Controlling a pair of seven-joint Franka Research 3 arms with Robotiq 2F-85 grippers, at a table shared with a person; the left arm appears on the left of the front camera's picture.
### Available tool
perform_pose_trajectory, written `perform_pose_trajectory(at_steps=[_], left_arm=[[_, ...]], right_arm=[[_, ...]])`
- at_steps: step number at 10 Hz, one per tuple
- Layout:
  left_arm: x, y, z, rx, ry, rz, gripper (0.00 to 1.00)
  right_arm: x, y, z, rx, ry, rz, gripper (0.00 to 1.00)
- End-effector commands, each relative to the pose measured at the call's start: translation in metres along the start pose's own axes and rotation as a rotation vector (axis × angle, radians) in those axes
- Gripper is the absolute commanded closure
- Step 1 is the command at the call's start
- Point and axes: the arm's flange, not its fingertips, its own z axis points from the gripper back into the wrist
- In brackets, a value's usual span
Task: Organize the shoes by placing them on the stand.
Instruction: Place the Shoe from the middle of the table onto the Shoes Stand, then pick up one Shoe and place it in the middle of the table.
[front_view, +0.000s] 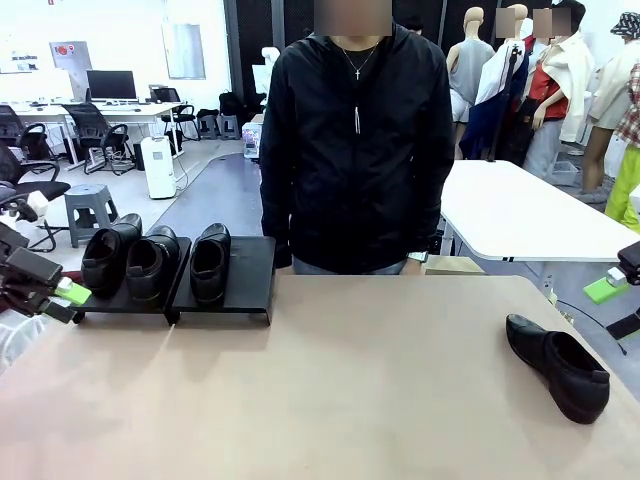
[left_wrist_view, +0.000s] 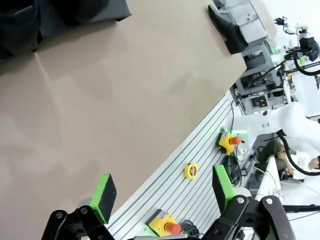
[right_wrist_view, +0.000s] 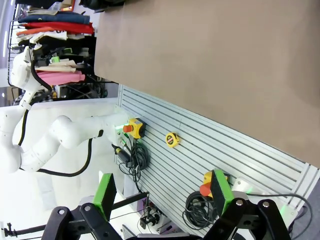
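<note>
The stand (front_view: 245, 268) is two low black platforms at the table's far left. Two glossy black shoes (front_view: 130, 262) sit on its left platform and one shoe (front_view: 210, 262) on the left half of the right platform. Another shoe (front_view: 557, 365) lies alone on the table at the right, toe away from me. My left gripper (front_view: 62, 298) hovers at the left edge beside the stand, open and empty. My right gripper (front_view: 615, 300) hangs at the right edge, open and empty. In the left wrist view the green pads (left_wrist_view: 104, 197) stand wide apart above the table, with the lone shoe (left_wrist_view: 227, 27) far off.
A person in a black jacket (front_view: 350, 140) stands at the far side, behind the table edge. The tan table (front_view: 350, 400) is broad between stand and lone shoe. A white table (front_view: 520, 210) stands behind on the right. The right wrist view looks over the table's near edge (right_wrist_view: 210, 130).
</note>
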Motion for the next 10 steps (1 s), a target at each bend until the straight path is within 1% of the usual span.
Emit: perform_pose_trajectory(at_steps=[1,8,9,10], left_arm=[[-0.001,0.003,0.005,-0.007,0.012,-0.006,0.00],[-0.001,0.003,0.005,-0.007,0.012,-0.006,0.00],[-0.001,0.003,0.005,-0.007,0.012,-0.006,0.00],[-0.001,0.003,0.005,-0.007,0.012,-0.006,0.00]], right_arm=[[0.000,-0.001,0.003,0.002,0.002,0.029,0.00],[0.000,-0.001,0.003,0.002,0.002,0.029,0.00],[0.000,0.000,0.000,0.000,0.000,0.000,0.00],[0.032,0.025,-0.037,-0.192,0.060,0.050,0.00]])
